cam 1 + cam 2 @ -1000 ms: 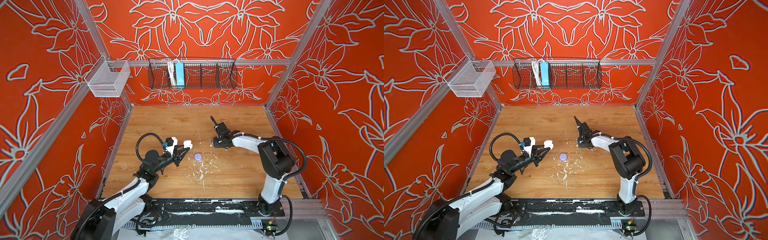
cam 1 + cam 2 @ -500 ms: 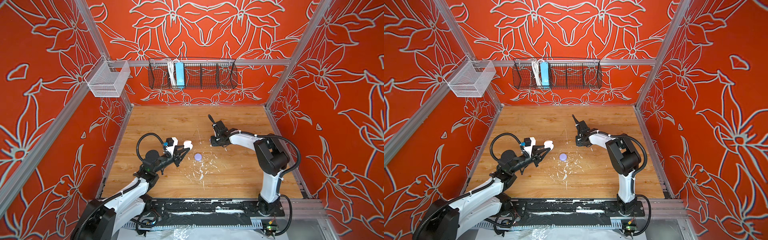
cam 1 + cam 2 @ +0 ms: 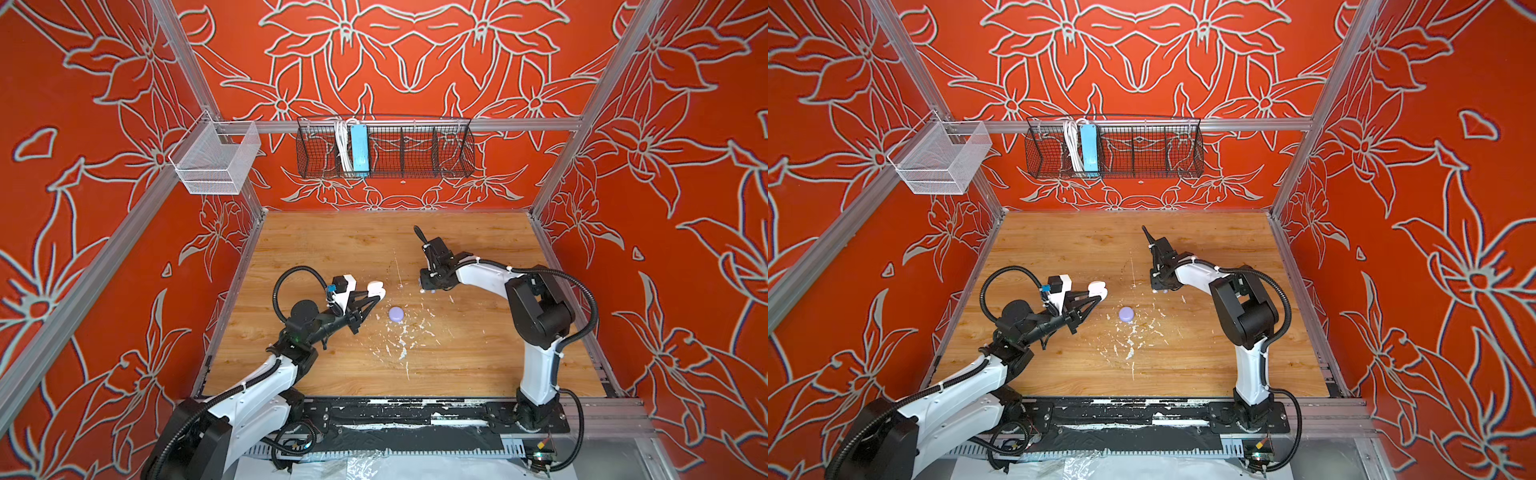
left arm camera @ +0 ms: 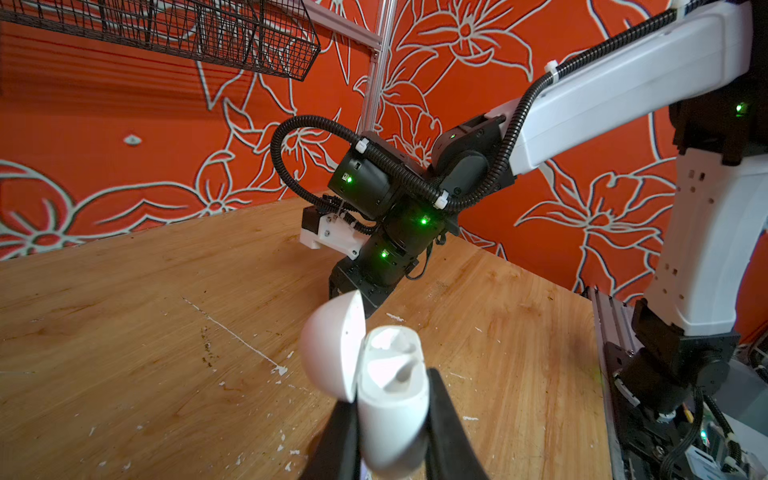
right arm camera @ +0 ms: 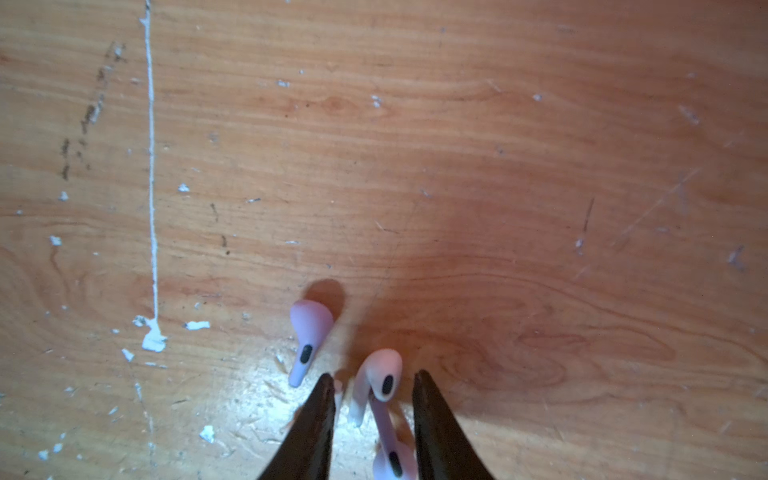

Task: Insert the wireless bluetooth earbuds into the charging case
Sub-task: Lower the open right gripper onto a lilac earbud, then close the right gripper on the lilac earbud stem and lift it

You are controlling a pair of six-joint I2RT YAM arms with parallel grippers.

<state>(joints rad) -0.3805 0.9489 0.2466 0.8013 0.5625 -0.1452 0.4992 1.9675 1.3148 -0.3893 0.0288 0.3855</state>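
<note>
My left gripper (image 4: pixel 392 401) is shut on a white charging case (image 4: pixel 390 419) and holds it above the table, lid (image 4: pixel 332 345) hinged open and sockets showing. Both top views show the case (image 3: pixel 375 286) (image 3: pixel 1096 287) at that gripper's tips. My right gripper (image 5: pixel 374 378) points down at the table with its jaws apart. A pale earbud (image 5: pixel 382 372) and a lavender earbud (image 5: pixel 392 455) lie between them, touching neither finger. Another lavender earbud (image 5: pixel 311 326) lies just outside one finger. In a top view these earbuds (image 3: pixel 432 291) are tiny specks under the right gripper (image 3: pixel 428 287).
A round lavender puck case (image 3: pixel 395 313) (image 3: pixel 1126 313) sits shut on the wooden table between the arms. White paint flecks (image 3: pixel 401 353) are scattered in front of it. A black wire basket (image 3: pixel 384 147) and a white mesh basket (image 3: pixel 214 160) hang on the walls.
The right arm has shifted a little to the left over the earbuds and its jaws have spread. The left arm, with the white case, has stayed put.
</note>
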